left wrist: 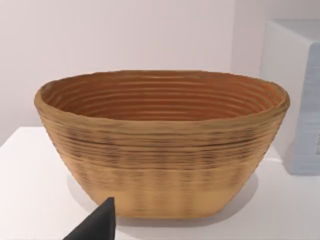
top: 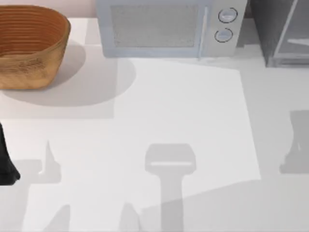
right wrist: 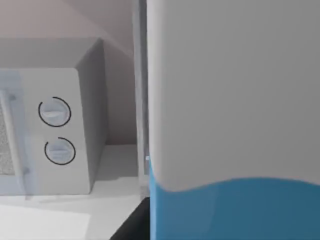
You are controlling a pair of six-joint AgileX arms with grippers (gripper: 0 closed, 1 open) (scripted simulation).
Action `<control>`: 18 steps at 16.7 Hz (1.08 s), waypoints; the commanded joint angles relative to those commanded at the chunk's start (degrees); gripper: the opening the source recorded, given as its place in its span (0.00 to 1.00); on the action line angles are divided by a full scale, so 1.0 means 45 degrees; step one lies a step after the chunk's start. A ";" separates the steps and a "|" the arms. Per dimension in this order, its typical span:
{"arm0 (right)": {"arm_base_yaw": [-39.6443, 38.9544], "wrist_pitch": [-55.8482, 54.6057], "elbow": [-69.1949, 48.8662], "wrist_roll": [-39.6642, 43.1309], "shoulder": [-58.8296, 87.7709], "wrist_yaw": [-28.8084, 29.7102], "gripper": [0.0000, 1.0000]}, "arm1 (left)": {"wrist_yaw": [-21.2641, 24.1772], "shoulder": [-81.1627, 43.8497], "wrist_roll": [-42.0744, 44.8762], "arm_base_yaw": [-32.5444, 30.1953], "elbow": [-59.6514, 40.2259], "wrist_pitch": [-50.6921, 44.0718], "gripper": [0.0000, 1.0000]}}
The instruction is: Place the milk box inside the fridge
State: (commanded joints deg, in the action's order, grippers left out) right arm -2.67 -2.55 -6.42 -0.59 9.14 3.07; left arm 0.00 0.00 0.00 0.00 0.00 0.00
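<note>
The milk box (right wrist: 235, 110) looms close in the right wrist view, its white top above its sky-blue body. My right gripper is shut on it, and a dark part of that gripper (right wrist: 131, 226) shows beside the box's lower edge. The fridge (top: 282, 34), a dark grey cabinet with a pale framed door panel, stands at the table's far right corner. My left arm (top: 6, 159) is parked at the left edge of the table, and a dark tip of its gripper (left wrist: 96, 226) points at the basket.
A woven brown basket (top: 29, 46) sits at the far left. The light grey microwave (top: 166, 26) with two round knobs (right wrist: 55, 111) stands at the back centre, just left of the fridge. The white tabletop (top: 159, 121) carries only shadows.
</note>
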 joint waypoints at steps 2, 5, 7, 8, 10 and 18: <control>0.0349 0.0333 0.0833 0.0079 -0.1210 -0.0393 0.00 | 0.0000 0.0000 0.0000 0.0000 0.0000 0.0000 1.00; 0.0590 0.0565 0.1421 0.0131 -0.2023 -0.0680 0.00 | 0.0000 0.0000 0.0000 0.0000 0.0000 0.0000 1.00; 0.0593 0.0567 0.1427 0.0131 -0.2031 -0.0683 0.00 | 0.0000 0.0000 0.0000 0.0000 0.0000 0.0000 1.00; 0.0593 0.0567 0.1427 0.0131 -0.2031 -0.0683 0.00 | 0.0000 0.0000 0.0000 0.0000 0.0000 0.0000 1.00; 0.0554 0.0550 0.1408 0.0102 -0.1975 -0.0668 0.00 | 0.0000 0.0000 0.0000 0.0000 0.0000 0.0000 1.00; 0.1134 -0.2041 -0.0704 0.0020 0.1768 -0.1241 0.00 | 0.0000 0.0000 0.0000 0.0000 0.0000 0.0000 1.00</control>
State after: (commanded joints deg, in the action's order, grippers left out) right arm 2.44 -11.74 -9.59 -0.50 17.10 -2.51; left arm 0.00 0.00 0.00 0.00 0.00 0.00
